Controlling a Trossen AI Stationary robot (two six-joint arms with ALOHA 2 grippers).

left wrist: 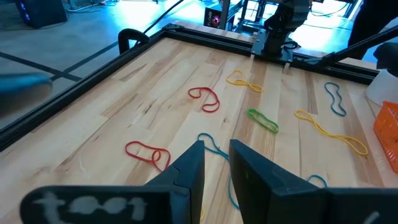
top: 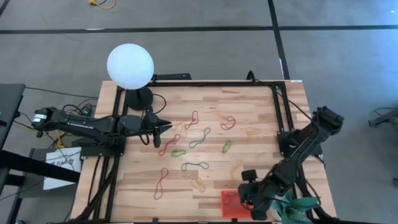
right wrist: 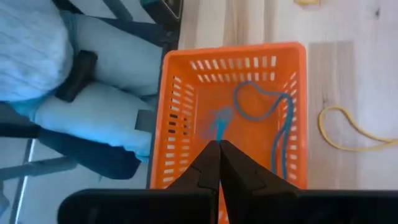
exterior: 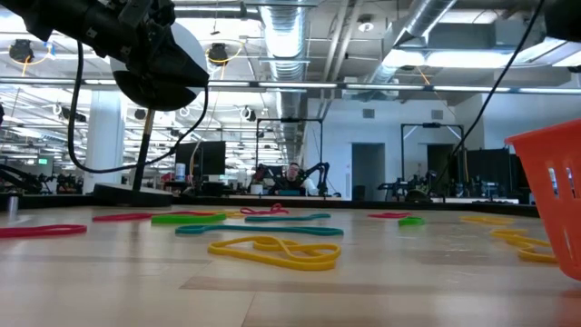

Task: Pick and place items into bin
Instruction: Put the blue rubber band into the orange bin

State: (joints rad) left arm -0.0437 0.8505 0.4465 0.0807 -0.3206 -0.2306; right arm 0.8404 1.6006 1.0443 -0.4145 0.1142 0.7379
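Many rubber-band loops lie scattered over the wooden table, red, green, yellow and dark ones, most of them in the middle stretch between the two arms; the bin, a small red-orange tray with slotted walls, sits at the table's near edge on the right side, just beside a teal-green cloth; the right gripper hangs directly over the bin, its two dark fingers pressed together on a thin blue band; in the right wrist view a blue loop lies inside the bin on its bottom, and a yellow loop lies on the wood just outside the bin's wall; the left gripper reaches in from the table's left side, above the wood near a red loop and a green loop; its fingers stand slightly spread, a narrow gap between them, holding nothing; past them the left wrist view shows a red loop close by, a teal loop running under the fingertips, and farther off another red loop, a green one and yellow ones; a white globe lamp stands at the table's far left corner; in the low view a yellow loop lies nearest, and a person sits far back in the room.
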